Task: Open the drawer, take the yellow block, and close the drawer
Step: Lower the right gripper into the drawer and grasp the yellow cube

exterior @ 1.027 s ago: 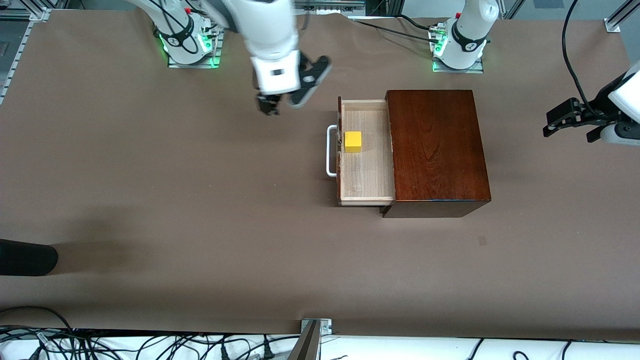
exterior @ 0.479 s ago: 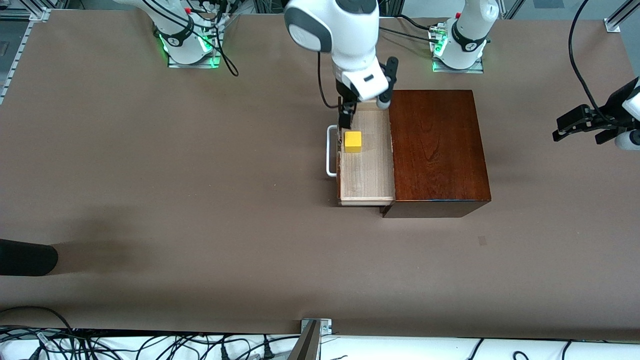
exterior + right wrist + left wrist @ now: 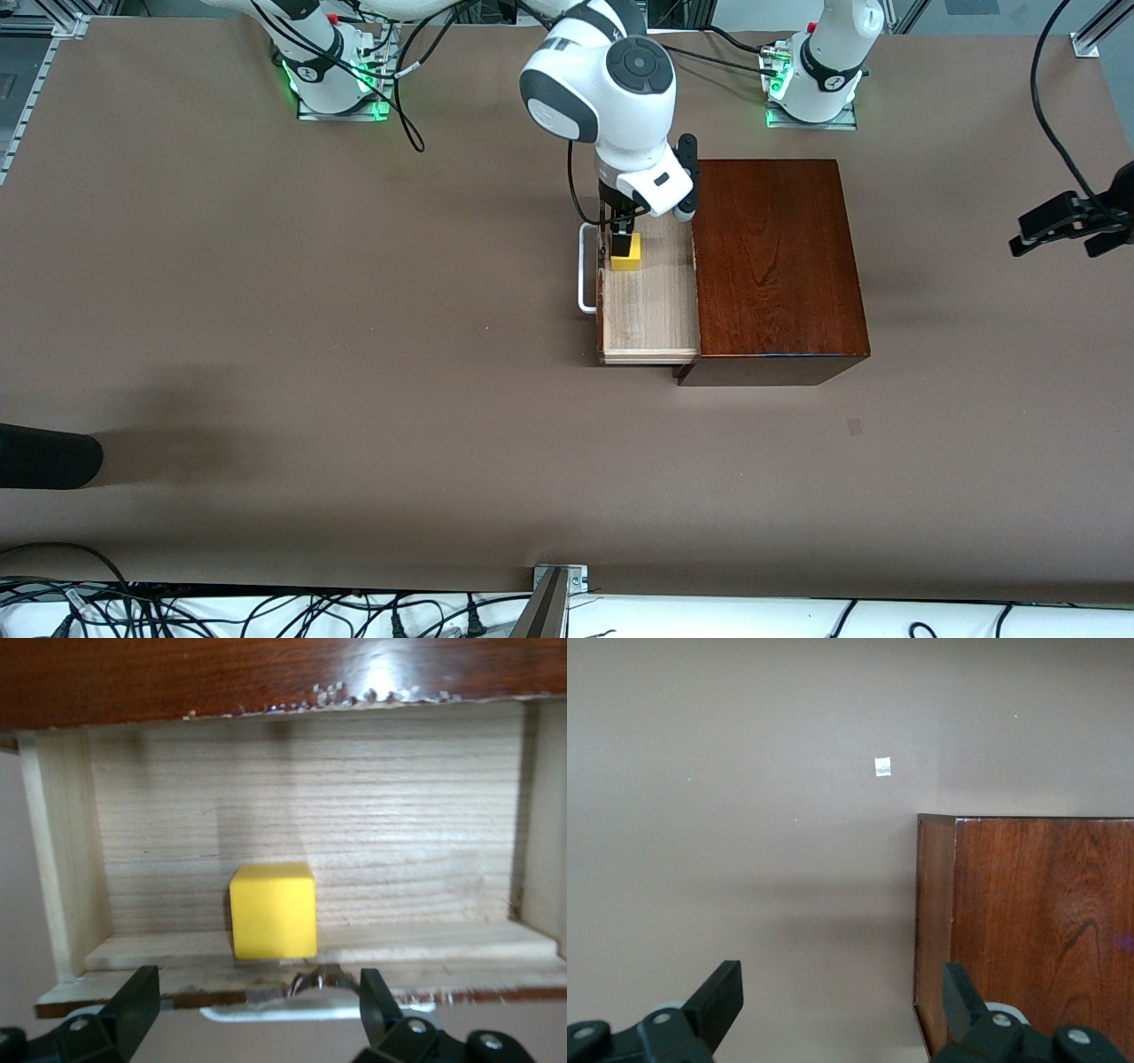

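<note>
Jaws spread on right gripper, poised over block, not grasping; left gripper likewise spread, idle over table past box. Drawer pulled open: done. Block sits in drawer by front wall. Pending: grasp, lift out, shut drawer

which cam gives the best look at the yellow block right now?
Right wrist view: the small bright yellow cube sits unobstructed on the pale wood drawer floor, between the open right claw fingers. Front view shows it partly covered by that claw. Left wrist view misses it.
</note>
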Tool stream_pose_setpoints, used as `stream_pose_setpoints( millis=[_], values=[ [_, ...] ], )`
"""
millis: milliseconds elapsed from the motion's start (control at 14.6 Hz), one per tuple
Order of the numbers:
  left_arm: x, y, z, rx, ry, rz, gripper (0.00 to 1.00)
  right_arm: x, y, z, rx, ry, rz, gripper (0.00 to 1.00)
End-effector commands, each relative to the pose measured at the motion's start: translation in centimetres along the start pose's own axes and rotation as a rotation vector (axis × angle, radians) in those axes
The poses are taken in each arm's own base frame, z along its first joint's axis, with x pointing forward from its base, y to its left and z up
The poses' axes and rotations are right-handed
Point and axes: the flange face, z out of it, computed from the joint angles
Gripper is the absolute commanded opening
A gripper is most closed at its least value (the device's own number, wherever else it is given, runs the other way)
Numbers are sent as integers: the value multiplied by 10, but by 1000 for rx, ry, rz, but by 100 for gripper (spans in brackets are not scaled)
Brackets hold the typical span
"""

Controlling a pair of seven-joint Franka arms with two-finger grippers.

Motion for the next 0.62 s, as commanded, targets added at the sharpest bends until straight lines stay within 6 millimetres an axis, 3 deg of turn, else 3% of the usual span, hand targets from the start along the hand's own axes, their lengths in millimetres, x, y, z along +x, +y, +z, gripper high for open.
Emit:
stream_pose_setpoints(
  millis=[0, 205, 411, 548],
  values=[
    [6, 17, -9, -8, 15, 29, 100, 10, 0, 12, -17, 6, -45, 100],
    [5, 19, -10, -22, 9, 30, 100, 14, -4, 23, -17, -2, -60, 100],
    [5, 42, -14, -25, 17, 63, 100, 22, -9, 42, -36, -2, -73, 100],
    [5, 36, -11, -28, 11, 58, 100, 23, -10, 47, -35, -2, -75, 100]
  ],
)
